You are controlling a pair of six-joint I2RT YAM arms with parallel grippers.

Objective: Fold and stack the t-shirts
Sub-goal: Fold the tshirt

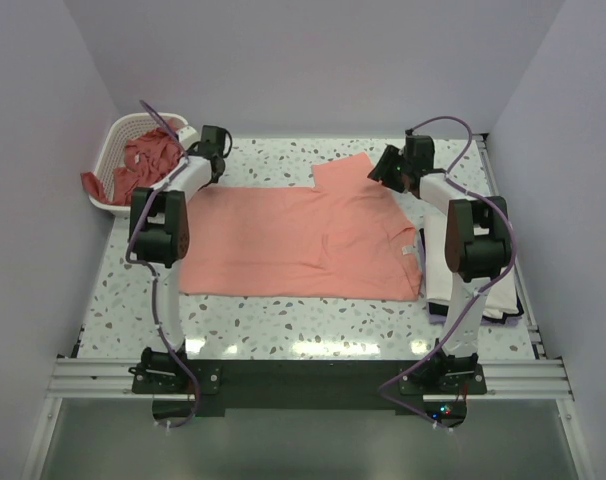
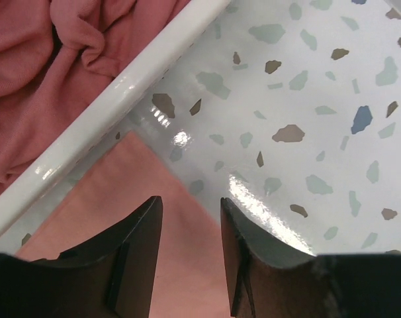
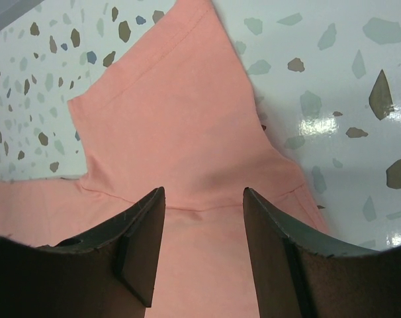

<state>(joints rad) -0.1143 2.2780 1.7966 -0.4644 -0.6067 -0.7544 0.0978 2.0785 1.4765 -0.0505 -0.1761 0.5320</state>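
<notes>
Claws: left claw [image 2: 190, 252] and right claw [image 3: 204, 245] both released, holding nothing | bench [image 1: 283, 320]: salmon t-shirt [image 1: 293, 240] spread flat mid-bench | basket [image 2: 121, 99]: rim beside shirt corner, left claw may snag | sleeve [image 3: 161, 106]: single-layer pinch may skew fold

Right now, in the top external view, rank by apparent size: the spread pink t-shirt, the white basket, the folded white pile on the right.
1. spread pink t-shirt, clearly largest.
2-3. white basket and folded white pile look about alike; the right arm hides part of the pile, so no ranking.
</notes>
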